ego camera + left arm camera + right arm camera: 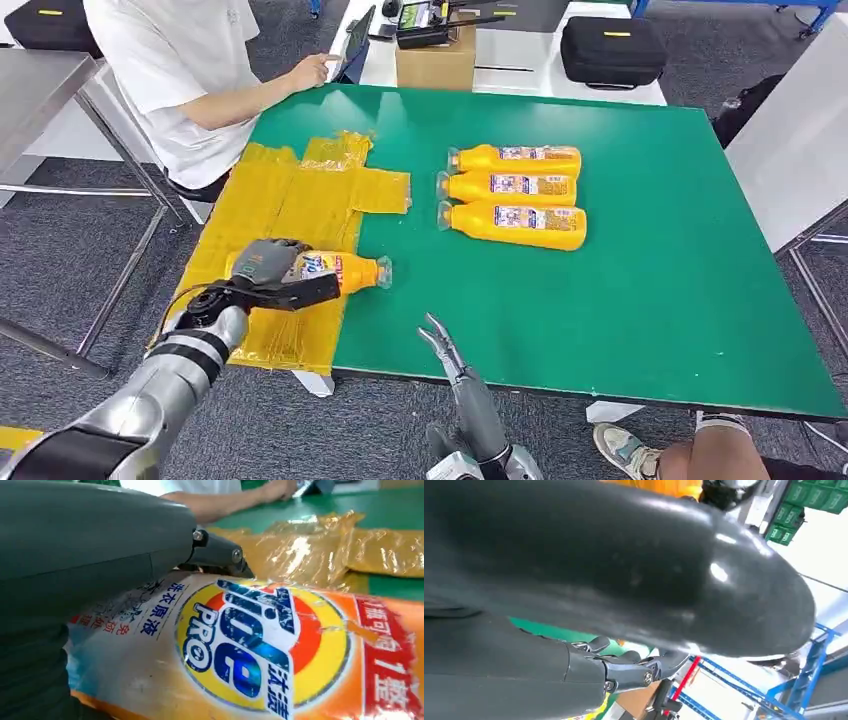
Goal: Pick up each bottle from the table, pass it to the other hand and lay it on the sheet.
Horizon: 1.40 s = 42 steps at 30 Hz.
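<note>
Currently the left robot hand (pixel 268 270) reaches in from the near left corner of the table (pixel 640 300), its silver forearm angled up toward the yellow sheet (pixel 290 205). Its fingers (pixel 215 552) wrap over the label end of an orange bottle (pixel 345 270), which lies on its side at the sheet's near right edge, cap pointing onto the green surface. The right robot hand (pixel 442 345) rises just off the table's near edge, right of that bottle, fingers straight and apart, holding nothing. Three more bottles (pixel 515 188) lie side by side further back on the table, well apart from the sheet.
</note>
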### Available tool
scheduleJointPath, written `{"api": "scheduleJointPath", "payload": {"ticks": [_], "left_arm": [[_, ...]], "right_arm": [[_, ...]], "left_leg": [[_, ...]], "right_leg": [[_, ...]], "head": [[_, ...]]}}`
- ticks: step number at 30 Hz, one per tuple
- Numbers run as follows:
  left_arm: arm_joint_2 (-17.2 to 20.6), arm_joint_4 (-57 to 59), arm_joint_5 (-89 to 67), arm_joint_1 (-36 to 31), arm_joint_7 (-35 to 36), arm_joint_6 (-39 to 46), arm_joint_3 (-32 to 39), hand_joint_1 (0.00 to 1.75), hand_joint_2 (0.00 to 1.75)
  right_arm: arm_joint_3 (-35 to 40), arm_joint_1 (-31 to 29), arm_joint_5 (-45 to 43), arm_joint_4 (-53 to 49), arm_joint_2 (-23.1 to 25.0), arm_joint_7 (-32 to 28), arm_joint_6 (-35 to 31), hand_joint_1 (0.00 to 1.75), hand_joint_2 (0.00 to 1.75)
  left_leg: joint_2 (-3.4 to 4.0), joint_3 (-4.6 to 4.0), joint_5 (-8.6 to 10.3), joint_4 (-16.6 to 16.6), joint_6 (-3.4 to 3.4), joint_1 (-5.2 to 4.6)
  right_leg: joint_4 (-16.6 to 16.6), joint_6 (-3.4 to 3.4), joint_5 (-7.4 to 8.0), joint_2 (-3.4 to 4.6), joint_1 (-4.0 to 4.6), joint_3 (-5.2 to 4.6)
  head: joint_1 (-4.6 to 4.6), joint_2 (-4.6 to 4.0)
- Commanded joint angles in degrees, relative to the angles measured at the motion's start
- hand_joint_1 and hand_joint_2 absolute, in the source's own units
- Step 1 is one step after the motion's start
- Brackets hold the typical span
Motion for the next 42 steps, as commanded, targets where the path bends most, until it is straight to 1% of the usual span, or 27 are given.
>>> {"api": "scheduleJointPath", "payload": {"ticks": [1, 4, 5, 6, 7, 8, 9, 10, 14, 16, 17, 18, 19, 21, 22, 24, 27, 28, 29, 31, 32, 33, 34, 36, 37, 40, 42], "left_arm": [[-0.55, 11.66, 3.49, -7.50, -4.10, -5.42, -2.49, 0.00, 1.75], [-1.23, 12.02, 10.32, -9.26, -9.80, -13.68, 0.90, 0.00, 1.75], [-1.36, 11.90, 12.31, -9.60, -10.61, -15.16, 2.12, 0.00, 1.75], [-2.51, 11.18, 16.73, -10.09, -13.16, -18.31, 4.66, 0.00, 1.75], [-3.72, 10.39, 18.70, -10.12, -13.93, -18.99, 5.78, 0.00, 1.75], [-5.30, 8.30, 22.45, -9.50, -15.31, -21.92, 6.91, 0.00, 1.75], [-5.73, 7.21, 23.09, -9.06, -14.35, -22.02, 6.20, 0.00, 1.75], [-5.73, 7.21, 23.09, -9.06, -14.35, -22.02, 6.20, 0.00, 1.75], [-5.24, 6.41, 24.48, -8.46, -13.90, -21.92, 4.87, 0.00, 1.75], [-5.86, 5.76, 28.98, -8.13, -17.07, -24.47, 5.81, 0.00, 1.75], [-7.01, 1.92, 31.50, -6.53, -20.08, -25.55, 4.33, 0.00, 1.75], [-7.55, -0.45, 34.05, -5.73, -19.64, -27.94, 3.29, 0.00, 1.75], [-8.05, -3.23, 36.03, -4.85, -19.84, -28.88, 2.09, 0.00, 1.75], [-9.18, -10.10, 43.33, -2.70, -18.92, -30.50, 0.31, 0.00, 1.75], [-9.20, -12.01, 44.61, -2.19, -17.26, -30.47, -0.70, 0.00, 1.75], [-8.72, -13.56, 45.97, -1.70, -16.16, -30.51, -1.71, 0.00, 1.75], [-7.86, -13.42, 47.35, -1.80, -16.02, -30.09, -2.89, 0.00, 1.75], [-8.12, -13.77, 49.88, -1.67, -17.55, -30.14, -2.62, 0.00, 1.75], [-9.26, -18.26, 53.80, 0.02, -19.30, -29.13, -1.42, 0.00, 1.75], [-11.66, -29.97, 61.07, 4.45, -17.71, -27.70, 1.28, 0.00, 1.75], [-12.60, -38.96, 64.75, 7.69, -15.40, -25.30, 1.72, 0.00, 1.75], [-13.40, -44.55, 69.96, 9.91, -13.27, -24.43, 2.38, 0.00, 1.75], [-13.64, -49.44, 73.60, 11.76, -11.60, -22.04, 2.81, 0.00, 1.75], [-14.55, -57.91, 82.44, 16.13, -10.45, -16.32, 4.08, 0.00, 1.75], [-14.76, -62.03, 88.17, 19.64, -10.69, -15.55, 4.24, 0.00, 1.75], [-15.01, -67.89, 97.79, 30.81, -11.17, -18.03, 3.88, 0.00, 1.75], [-14.66, -67.68, 97.81, 33.02, -13.14, -19.42, 3.31, 0.00, 1.75]], "right_arm": [[-1.70, -2.72, -1.92, 6.62, 0.54, -0.81, 0.30, 0.00, 0.00], [-2.00, -3.41, -3.70, 8.93, 1.01, -2.03, 0.67, 0.00, 0.00], [-2.10, -3.71, -4.11, 9.75, 1.11, -2.25, 0.79, 0.00, 0.00], [-2.44, -4.18, -4.29, 10.88, 0.98, -2.73, 0.78, 0.00, 0.00], [-3.04, -4.20, -5.04, 11.25, 0.91, -3.16, 0.96, 0.00, 0.00], [-3.70, -3.99, -5.24, 11.45, 0.95, -3.37, 0.96, 0.00, 1.75], [-3.83, -3.83, -5.18, 11.32, 0.95, -3.45, 0.96, 0.00, 1.75], [-3.83, -3.83, -5.18, 11.32, 0.95, -3.45, 0.96, 0.00, 1.75], [-3.80, -3.52, -5.19, 10.75, 1.01, -3.45, 0.89, 0.00, 1.75], [-3.77, -3.54, -5.10, 10.82, 1.05, -3.46, 0.83, 0.00, 1.75], [-4.15, -3.28, -5.16, 10.82, 1.09, -3.18, 0.38, 0.00, 1.75], [-4.46, -3.23, -5.22, 11.04, 1.10, -2.86, 0.09, 0.00, 1.75], [-4.71, -3.28, -5.26, 11.39, 1.10, -2.69, -0.02, 0.00, 1.75], [-5.19, -3.57, -5.08, 12.24, 1.24, -2.44, 0.15, 0.00, 1.75], [-5.26, -3.56, -5.02, 12.24, 1.26, -2.44, 0.15, 0.00, 1.75], [-5.25, -3.52, -4.94, 12.13, 1.29, -2.44, 0.15, 0.00, 1.75], [-5.22, -3.47, -4.86, 12.00, 1.30, -2.43, 0.15, 0.00, 1.75], [-5.02, -3.47, -4.38, 11.87, 1.19, -2.49, 0.01, 0.00, 1.75], [-5.17, -3.10, -4.03, 11.00, 1.12, -2.66, -0.50, 0.00, 1.75], [-6.11, -2.17, -4.00, 8.55, 0.83, -2.50, -1.33, 0.00, 1.75], [-6.56, -1.58, -1.89, 6.88, -0.01, -1.61, -3.39, 0.00, 1.75], [-7.05, -1.38, 0.85, 5.75, -1.04, -0.36, -5.18, 0.00, 1.75], [-7.90, -1.27, 3.36, 4.94, -2.16, 1.65, -6.09, 0.00, 1.75], [-11.82, -0.62, 7.81, 3.43, -4.64, 5.47, -6.69, 0.00, 1.75], [-14.96, 0.16, 10.61, 2.82, -5.43, 6.50, -8.03, 0.00, 1.75], [-25.54, 1.12, 13.61, 3.06, -5.50, 7.59, -10.19, 0.00, 1.75], [-28.43, 1.06, 13.67, 3.30, -5.38, 5.74, -8.32, 0.00, 1.75]], "left_leg": [[0.05, 0.25, -0.09, -0.02, -0.06, 0.07], [0.08, 0.40, -0.16, 0.02, -0.10, 0.09], [0.01, 0.20, -0.06, 0.01, -0.07, 0.08], [0.02, 0.20, -0.07, 0.00, -0.07, 0.07], [0.03, 0.22, -0.08, 0.01, -0.08, 0.09], [0.04, 0.27, -0.09, -0.01, -0.08, 0.09], [-0.05, 0.07, -0.01, 0.00, -0.04, 0.06], [-0.23, 0.20, -0.05, 0.00, -0.04, 0.09], [-0.11, 0.13, -0.05, 0.02, -0.01, 0.04], [-0.02, 0.31, -0.14, 0.02, -0.04, 0.05], [0.03, 0.28, -0.12, 0.00, -0.05, 0.04], [0.04, 0.15, -0.06, 0.00, -0.04, 0.03], [-0.06, 0.25, -0.08, -0.02, -0.05, 0.04], [-0.11, 0.10, -0.01, -0.02, -0.03, 0.00], [-0.26, 0.20, -0.07, 0.02, -0.04, 0.05], [-0.25, 0.07, -0.02, 0.00, 0.00, 0.00], [-0.08, 0.24, -0.13, 0.02, -0.02, 0.02], [-0.06, 0.18, -0.09, -0.01, -0.03, 0.00], [-0.15, 0.09, -0.05, 0.00, -0.02, 0.00], [-0.17, 0.11, -0.07, 0.01, -0.04, 0.00], [-0.14, 0.21, -0.12, 0.02, -0.06, 0.03], [-0.28, 0.02, -0.06, 0.03, -0.02, -0.01], [-0.24, 0.14, -0.14, 0.07, -0.03, 0.02], [-0.13, -0.03, -0.07, 0.01, 0.04, -0.05], [-0.07, 0.13, -0.20, 0.08, 0.03, -0.02], [0.15, 0.27, -0.19, -0.11, 0.06, -0.14], [0.19, 0.35, -0.18, -0.19, 0.07, -0.26]], "right_leg": [[-0.06, -0.10, -0.07, -0.01, 0.08, 0.27], [-0.03, -0.17, -0.14, -0.02, 0.12, 0.43], [-0.04, -0.12, -0.06, -0.05, 0.10, 0.23], [-0.06, -0.11, -0.06, -0.04, 0.08, 0.22], [-0.06, -0.13, -0.06, -0.04, 0.11, 0.25], [-0.07, -0.14, -0.07, -0.03, 0.12, 0.29], [-0.06, -0.07, -0.02, -0.09, 0.07, 0.11], [-0.09, -0.10, -0.11, -0.30, 0.11, 0.31], [-0.05, -0.06, -0.07, -0.10, 0.05, 0.19], [-0.04, -0.11, -0.13, -0.04, 0.06, 0.35], [-0.05, -0.11, -0.10, -0.01, 0.04, 0.32], [-0.05, -0.08, -0.05, -0.02, 0.03, 0.18], [-0.07, -0.11, -0.11, -0.16, 0.04, 0.31], [-0.06, -0.07, -0.06, -0.18, 0.01, 0.12], [-0.07, -0.10, -0.15, -0.35, 0.07, 0.30], [-0.06, -0.03, -0.06, -0.15, 0.01, 0.12], [-0.05, -0.08, -0.10, -0.02, 0.03, 0.30], [-0.06, -0.07, -0.06, 0.00, 0.01, 0.22], [-0.05, -0.05, -0.04, -0.07, 0.00, 0.15], [-0.04, -0.07, -0.08, -0.12, 0.00, 0.16], [-0.03, -0.11, -0.13, -0.11, 0.04, 0.26], [-0.02, -0.05, -0.11, -0.23, 0.00, 0.12], [-0.02, -0.08, -0.17, -0.20, 0.04, 0.23], [-0.04, 0.01, -0.05, -0.04, -0.05, 0.02], [-0.04, -0.01, -0.14, -0.01, 0.00, 0.20], [-0.15, 0.00, -0.08, 0.17, -0.13, 0.22], [-0.21, 0.01, -0.09, 0.17, -0.24, 0.29]], "head": [[0.00, 0.00], [0.00, 0.00], [0.02, -0.02], [-0.02, 0.00], [0.00, -0.02], [0.00, 0.00], [-0.02, 0.00], [0.02, 0.00], [0.02, 0.00], [0.00, 0.00], [0.02, 0.00], [0.00, -0.02], [0.00, 0.00], [-0.02, 0.00], [-0.02, 0.00], [0.00, 0.00], [0.00, 0.00], [0.00, 0.00], [0.00, 0.00], [-0.02, 0.00], [-0.02, -0.02], [-0.02, 0.00], [-0.02, -0.02], [-0.02, 0.00], [0.02, 0.00], [-0.02, 0.00], [-0.02, 0.00]]}}
